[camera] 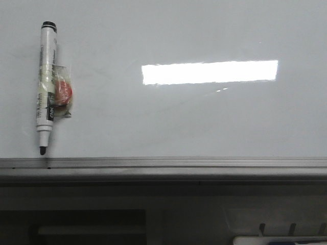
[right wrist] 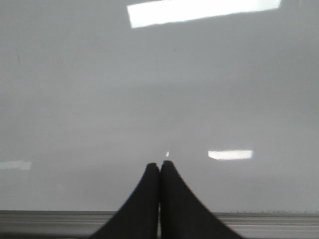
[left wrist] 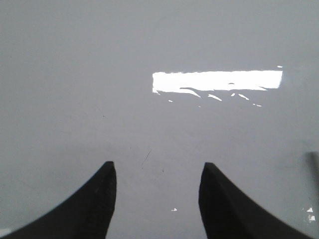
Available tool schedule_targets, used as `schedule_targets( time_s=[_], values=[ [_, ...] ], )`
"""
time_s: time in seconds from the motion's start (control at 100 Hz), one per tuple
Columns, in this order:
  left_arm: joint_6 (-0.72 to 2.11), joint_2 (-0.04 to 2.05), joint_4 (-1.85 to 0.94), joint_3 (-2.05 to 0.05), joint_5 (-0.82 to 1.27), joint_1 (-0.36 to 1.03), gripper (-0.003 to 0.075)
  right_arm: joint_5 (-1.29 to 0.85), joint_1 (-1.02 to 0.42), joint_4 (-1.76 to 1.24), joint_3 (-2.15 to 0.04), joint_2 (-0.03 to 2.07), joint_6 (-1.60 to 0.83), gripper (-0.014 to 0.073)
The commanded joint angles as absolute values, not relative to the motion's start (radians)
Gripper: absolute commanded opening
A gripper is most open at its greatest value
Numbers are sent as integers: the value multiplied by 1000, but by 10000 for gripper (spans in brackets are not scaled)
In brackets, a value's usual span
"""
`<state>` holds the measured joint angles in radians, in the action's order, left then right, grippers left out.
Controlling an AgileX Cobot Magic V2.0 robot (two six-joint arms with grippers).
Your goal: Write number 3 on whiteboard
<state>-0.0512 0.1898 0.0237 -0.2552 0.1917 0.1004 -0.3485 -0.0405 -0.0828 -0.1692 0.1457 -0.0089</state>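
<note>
Front view showed a glossy grey-white whiteboard point(camera: 204, 117), unmarked; left claw point(left wrist: 157, 186) spread, right claw point(right wrist: 159, 174) pressed together.

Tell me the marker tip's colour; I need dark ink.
Black, clearest in the front view: the white-barrelled marker pen's tip.

marker: white-barrelled black-capped marker pen point(camera: 46, 87) lying on the far-left part of the glossy pale whiteboard point(camera: 204, 117), tip toward the rail
packet: small clear wrapper with red piece point(camera: 63, 93) touching the marker's right side
rail: grey metal rail point(camera: 179, 163) running along the whiteboard's near edge
</note>
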Motion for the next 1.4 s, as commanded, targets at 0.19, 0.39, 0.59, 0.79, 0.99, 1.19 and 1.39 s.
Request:
schedule_targets(
  time_s=[0.19,0.39,0.59,0.79,0.99,1.19,1.39],
  values=[
    [-53,207,8,-290,151,264,358,-274,-35,-87,-209,168,-14,-61],
    [-53,207,0,-290,149,413,358,-274,-35,-87,-209,168,-14,-61],
    [-53,235,-67,-290,149,479,360,-274,-35,-87,-209,168,-14,-61],
    [-53,387,-102,-310,135,494,372,-274,-35,-87,-209,168,-14,-61],
    [-53,499,-154,-356,110,494,462,-274,-35,-87,-209,168,-14,-61],
    [-53,575,-200,-356,59,562,514,-274,-35,-87,-209,168,-14,-61],
    [-53,680,-198,-356,-54,721,514,-274,-35,-87,-209,168,-14,-61]
  ],
)
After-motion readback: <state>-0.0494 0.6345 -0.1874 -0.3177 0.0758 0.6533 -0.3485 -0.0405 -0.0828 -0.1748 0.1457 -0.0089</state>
